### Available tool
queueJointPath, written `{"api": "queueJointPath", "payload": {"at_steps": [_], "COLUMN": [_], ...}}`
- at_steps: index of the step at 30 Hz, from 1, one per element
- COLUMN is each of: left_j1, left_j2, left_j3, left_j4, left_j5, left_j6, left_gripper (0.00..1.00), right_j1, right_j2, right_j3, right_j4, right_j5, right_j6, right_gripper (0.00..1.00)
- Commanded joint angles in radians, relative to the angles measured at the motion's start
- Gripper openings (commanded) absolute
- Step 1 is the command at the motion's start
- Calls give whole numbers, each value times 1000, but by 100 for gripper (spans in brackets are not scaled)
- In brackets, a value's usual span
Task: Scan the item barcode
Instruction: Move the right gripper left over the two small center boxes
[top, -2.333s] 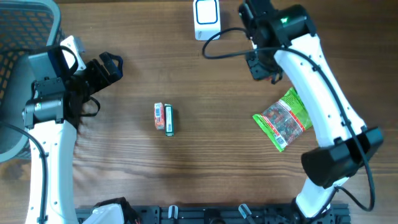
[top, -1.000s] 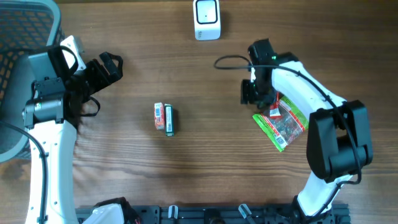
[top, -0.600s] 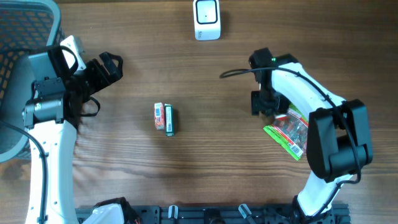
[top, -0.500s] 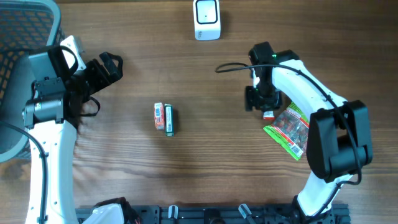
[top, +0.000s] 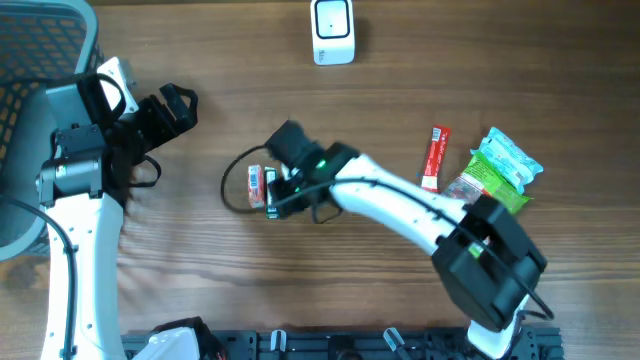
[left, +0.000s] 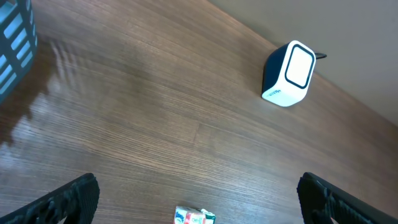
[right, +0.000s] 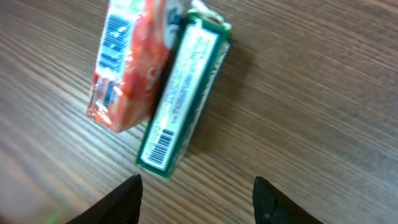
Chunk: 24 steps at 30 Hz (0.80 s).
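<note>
The green box (right: 180, 99) lies flat on the table (top: 180, 270), touching the orange pack (right: 130, 68) along one side, with its barcode end nearest the right gripper (right: 198, 198). Those jaws stand spread and empty just short of it, their gap set roughly across the box's long axis. The left gripper (left: 199, 196), wide open, is well apart.

The brown wooden worktop (top: 330, 280) carries a white scanner (top: 332, 31) at the middle of its far edge. Left of centre, an orange packet (right: 130, 62) and a slim green box (right: 180, 99) lie side by side, touching. On the right lie a red sachet (top: 433, 158) and, just beside it, a crumpled green snack bag (top: 505, 165).
</note>
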Motion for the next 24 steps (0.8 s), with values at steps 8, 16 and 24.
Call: {"api": "queueJointPath", "payload": {"at_steps": [8, 16, 24], "left_j1": [5, 5, 5], "left_j2": [3, 3, 3], "left_j3": [14, 14, 14], "left_j4": [3, 3, 3], "left_j5": [-5, -5, -5], "left_j6": [17, 17, 17], "left_gripper": [100, 100, 100], "right_j1": [89, 101, 108], "right_j2": [9, 74, 84], "right_j3": [-59, -59, -59], "right_j4": [202, 248, 250], "right_j5": [170, 117, 131], "right_j6": [135, 137, 124], "right_gripper": [51, 51, 52]}}
